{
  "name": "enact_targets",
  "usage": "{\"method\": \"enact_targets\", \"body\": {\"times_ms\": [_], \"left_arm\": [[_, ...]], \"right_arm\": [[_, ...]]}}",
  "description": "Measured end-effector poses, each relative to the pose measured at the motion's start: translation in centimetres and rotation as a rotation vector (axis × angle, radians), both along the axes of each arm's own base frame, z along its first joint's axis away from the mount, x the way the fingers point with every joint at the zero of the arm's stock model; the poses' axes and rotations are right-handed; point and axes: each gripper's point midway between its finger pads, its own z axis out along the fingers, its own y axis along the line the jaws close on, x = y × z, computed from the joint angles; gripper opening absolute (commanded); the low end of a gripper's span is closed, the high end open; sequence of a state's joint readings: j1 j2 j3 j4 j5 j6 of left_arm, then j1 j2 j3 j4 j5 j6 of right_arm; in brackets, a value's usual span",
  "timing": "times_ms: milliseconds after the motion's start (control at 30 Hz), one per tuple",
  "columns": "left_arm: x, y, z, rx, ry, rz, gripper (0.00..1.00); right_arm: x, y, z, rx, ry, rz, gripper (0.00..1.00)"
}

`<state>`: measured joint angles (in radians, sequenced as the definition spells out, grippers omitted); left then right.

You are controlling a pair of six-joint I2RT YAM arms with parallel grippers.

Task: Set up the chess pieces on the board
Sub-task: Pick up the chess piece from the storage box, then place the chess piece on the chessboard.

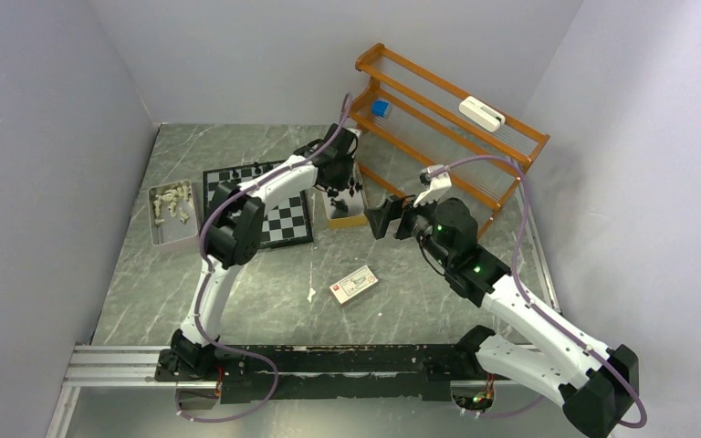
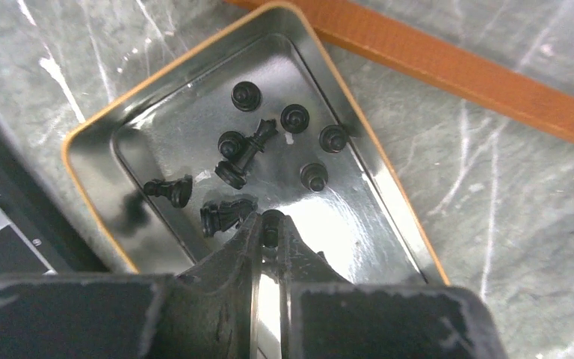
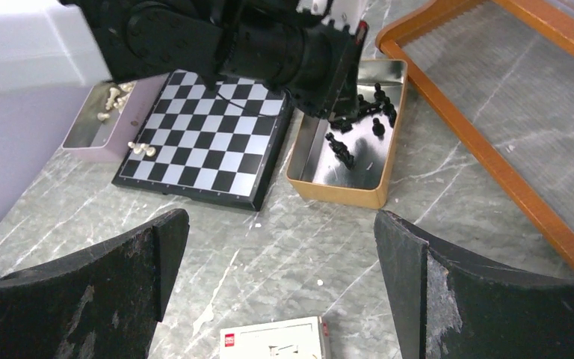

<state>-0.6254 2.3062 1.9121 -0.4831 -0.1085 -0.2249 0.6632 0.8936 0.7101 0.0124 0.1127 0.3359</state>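
Left gripper [image 2: 270, 229] pinches one black piece [image 2: 272, 218] inside the orange tin [image 2: 157, 120] among loose black chessmen [image 2: 247, 153]; right gripper [image 3: 279, 218] gapes wide.

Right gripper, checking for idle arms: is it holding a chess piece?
No, the right gripper stands wide open, holding nothing.

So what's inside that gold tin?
Black chess pieces, some standing, some tipped over. The left gripper pinches one piece. It hides the tin's near end from its own camera.

Black chess pieces [image 2: 247, 149] are crowding the tin's [image 2: 93, 161] middle; its near right corner is lying bare, a wooden rack [image 2: 456, 67] running beyond.
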Motion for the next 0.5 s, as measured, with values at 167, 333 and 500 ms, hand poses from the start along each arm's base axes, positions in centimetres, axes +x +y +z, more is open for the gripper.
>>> {"method": "enact_targets", "body": {"times_ms": [167, 333, 500], "left_arm": [[0.0, 0.0, 4.1, -0.041, -0.048, 0.005, 0.12], [0.0, 0.8, 8.7, -0.086, -0.104, 0.023, 0.13], [0.0, 3.8, 11.4, -0.097, -0.134, 0.072, 0.12]], "right_arm": [[-0.1, 0.0, -0.7, -0.006, 0.01, 0.002, 1.0], [-0.2, 0.2, -1.1, 0.0, 0.018, 0.014, 1.0], [-0.3, 0.5, -1.0, 0.005, 0.015, 0.026, 1.0]]}}
